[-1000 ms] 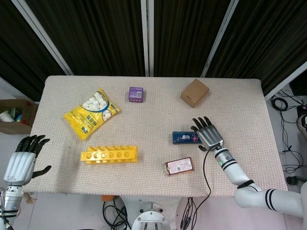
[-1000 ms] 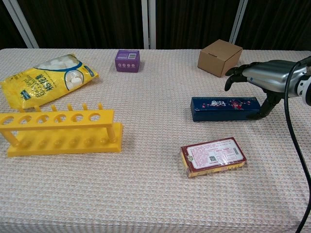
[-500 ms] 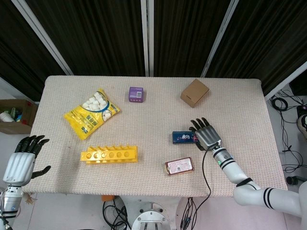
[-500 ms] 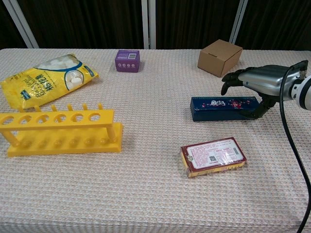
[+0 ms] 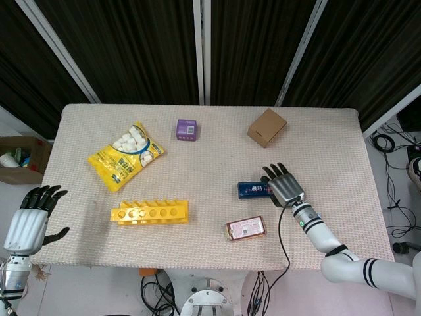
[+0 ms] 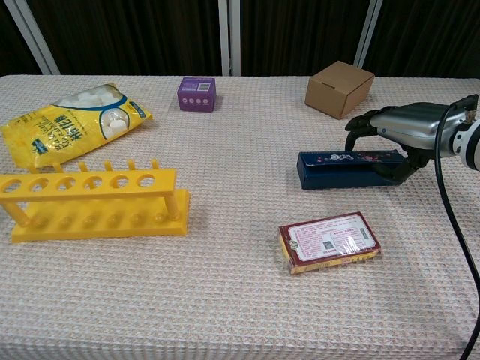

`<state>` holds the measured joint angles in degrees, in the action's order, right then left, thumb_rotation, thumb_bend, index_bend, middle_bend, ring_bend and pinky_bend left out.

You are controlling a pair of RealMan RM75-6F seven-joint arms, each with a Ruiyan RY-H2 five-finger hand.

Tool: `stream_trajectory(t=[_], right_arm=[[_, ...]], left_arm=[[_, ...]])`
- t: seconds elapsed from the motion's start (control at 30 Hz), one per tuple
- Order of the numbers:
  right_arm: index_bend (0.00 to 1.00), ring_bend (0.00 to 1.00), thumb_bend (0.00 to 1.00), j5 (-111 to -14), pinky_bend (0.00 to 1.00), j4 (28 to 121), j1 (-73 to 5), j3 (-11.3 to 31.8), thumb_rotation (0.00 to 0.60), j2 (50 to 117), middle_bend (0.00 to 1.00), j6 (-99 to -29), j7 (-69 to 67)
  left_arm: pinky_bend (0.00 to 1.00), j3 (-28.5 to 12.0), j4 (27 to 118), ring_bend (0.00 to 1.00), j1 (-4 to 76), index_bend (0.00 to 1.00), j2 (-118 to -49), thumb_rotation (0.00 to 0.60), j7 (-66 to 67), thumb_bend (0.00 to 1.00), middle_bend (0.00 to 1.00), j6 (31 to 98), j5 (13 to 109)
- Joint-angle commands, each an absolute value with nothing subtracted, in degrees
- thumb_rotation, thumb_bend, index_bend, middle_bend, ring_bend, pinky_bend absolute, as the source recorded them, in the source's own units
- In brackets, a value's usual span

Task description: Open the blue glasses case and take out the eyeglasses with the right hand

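Observation:
The blue glasses case point(image 5: 252, 190) point(image 6: 343, 169) lies slightly open on the table mat, right of centre, with its long side across the table. My right hand point(image 5: 284, 186) point(image 6: 401, 126) covers its right end. The thumb presses the front face there and the fingers curl down over the far edge, so the hand grips the case. The case has its lid slightly raised, with its front face showing more than its patterned top. No eyeglasses are visible. My left hand point(image 5: 29, 220) hangs off the table's left edge with its fingers spread, holding nothing; the chest view does not show it.
A red packet point(image 6: 328, 241) lies just in front of the case. A cardboard box point(image 6: 339, 88) stands behind it. Further left are a purple box point(image 6: 196, 94), a yellow tube rack point(image 6: 90, 199) and a yellow marshmallow bag point(image 6: 71, 120).
My right hand has come down over the case's right end and closed on it. The case has shifted slightly right and its lid has begun to lift, showing less of its top. The left hand has stayed put.

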<state>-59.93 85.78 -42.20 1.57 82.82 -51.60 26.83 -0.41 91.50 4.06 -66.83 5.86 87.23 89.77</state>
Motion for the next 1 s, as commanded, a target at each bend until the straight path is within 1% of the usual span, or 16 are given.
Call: stream_trajectory(t=[0.03,0.17,0.27,0.5,0.6,0.67,0.77,0.87,0.93,1.0], right_arm=[[0.29,0.00,0.54,-60.1,0.00,85.9,-42.1,1.7,0.600,82.7,0.10,-51.6,26.9],[0.32,0.00,0.64,-59.6,0.00,85.7,-42.6,2.4,0.600,82.9,0.10,-50.6,26.6],[0.34,0.00,0.68,-58.9,0.00,85.1,-43.3,3.5,0.600,83.2,0.11,-49.6,26.0],[0.34,0.00,0.69,-52.3,0.00,79.7,-47.9,7.6,0.600,86.0,0.11,-44.9,27.1],[0.29,0.00,0.70,-50.2,0.00,77.5,-49.7,8.7,0.600,87.2,0.10,-44.1,28.1],[0.22,0.00,0.70,-49.7,0.00,77.2,-50.3,9.3,0.600,87.3,0.09,-44.3,28.1],[0.15,0.00,0.70,-50.9,0.00,78.5,-50.0,9.8,0.600,86.3,0.08,-45.9,27.2],[0.15,0.00,0.74,-55.0,0.00,82.0,-48.4,9.1,0.600,83.9,0.08,-48.2,25.2],[0.15,0.00,0.76,-59.4,0.00,85.0,-47.0,7.4,0.600,81.7,0.08,-49.1,23.5],[0.18,0.00,0.78,-64.5,0.00,87.6,-45.6,4.9,0.600,79.5,0.08,-49.4,22.0]], left_arm=[[0.14,-0.4,91.5,0.12,4.1,0.22,-66.9,0.600,5.8,0.02,0.16,87.2,89.8],[0.14,-0.4,91.4,0.12,4.2,0.22,-66.9,0.600,5.8,0.02,0.16,87.1,89.8],[0.14,-0.4,91.5,0.12,4.2,0.22,-66.9,0.600,5.9,0.02,0.16,87.0,89.8],[0.14,-0.3,92.0,0.12,4.3,0.22,-66.6,0.600,6.3,0.02,0.16,86.8,89.9],[0.14,-0.3,92.2,0.12,4.2,0.22,-66.4,0.600,6.5,0.02,0.16,86.8,89.7],[0.14,-0.3,92.3,0.12,4.1,0.22,-66.3,0.600,6.5,0.02,0.16,86.9,89.5],[0.14,-0.2,92.2,0.12,3.9,0.22,-66.2,0.600,6.3,0.02,0.16,87.0,89.3],[0.14,-0.2,91.9,0.12,3.7,0.22,-66.3,0.600,6.0,0.02,0.16,87.0,89.0],[0.14,-0.3,91.7,0.12,3.7,0.22,-66.4,0.600,5.8,0.02,0.16,87.0,89.0],[0.14,-0.3,91.6,0.12,3.7,0.22,-66.5,0.600,5.7,0.02,0.16,87.0,89.1]])
